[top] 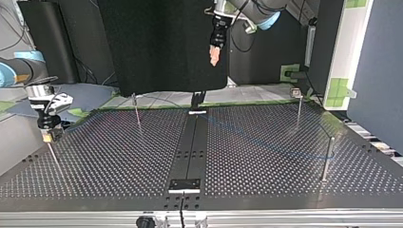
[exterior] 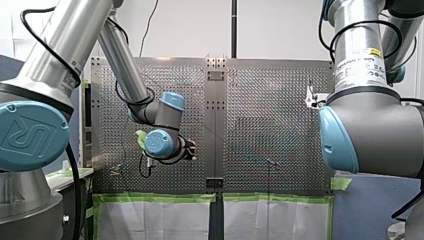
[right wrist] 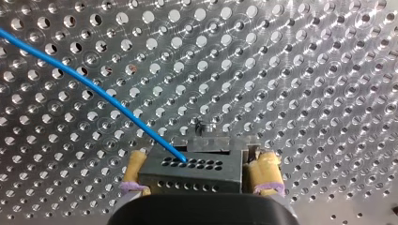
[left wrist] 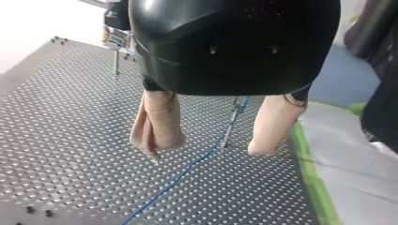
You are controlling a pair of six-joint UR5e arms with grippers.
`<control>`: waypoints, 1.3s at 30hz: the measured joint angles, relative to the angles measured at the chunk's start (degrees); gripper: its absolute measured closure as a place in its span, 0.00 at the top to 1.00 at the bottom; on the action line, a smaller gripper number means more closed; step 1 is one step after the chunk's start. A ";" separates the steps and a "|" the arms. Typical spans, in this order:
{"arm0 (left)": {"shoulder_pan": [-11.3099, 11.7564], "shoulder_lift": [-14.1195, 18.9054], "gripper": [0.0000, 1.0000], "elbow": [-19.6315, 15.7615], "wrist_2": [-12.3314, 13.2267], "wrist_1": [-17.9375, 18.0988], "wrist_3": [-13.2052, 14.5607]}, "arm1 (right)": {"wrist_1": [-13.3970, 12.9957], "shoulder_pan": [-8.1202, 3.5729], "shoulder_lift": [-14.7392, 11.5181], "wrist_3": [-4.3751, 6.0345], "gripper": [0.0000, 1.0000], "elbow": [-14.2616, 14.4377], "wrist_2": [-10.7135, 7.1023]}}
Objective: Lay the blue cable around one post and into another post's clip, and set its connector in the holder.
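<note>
Right hand (right wrist: 201, 164) grips black connector (right wrist: 195, 177); blue cable (right wrist: 94, 89) runs from it.

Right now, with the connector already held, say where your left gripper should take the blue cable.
Grip the blue cable on its straight run just short of the post, coming down from above with the open pads of my left gripper either side. It hangs thin in the air above the table, so a sideways approach would likely just push it.
</note>
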 joint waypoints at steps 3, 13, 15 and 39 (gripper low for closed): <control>0.18 0.00 1.00 0.00 0.01 1.53 -0.13 | 0.00 0.00 0.00 0.00 0.82 0.01 0.00; 1.10 0.01 1.00 0.00 -0.15 6.42 -0.38 | 0.00 0.00 0.00 0.00 0.82 0.00 0.00; 1.24 0.00 1.00 0.01 -0.17 7.31 -0.47 | 0.00 0.00 0.00 0.00 0.82 0.00 0.00; 1.68 0.03 1.00 -0.06 -0.26 10.77 -0.33 | 0.00 0.00 0.00 0.00 0.82 0.00 0.00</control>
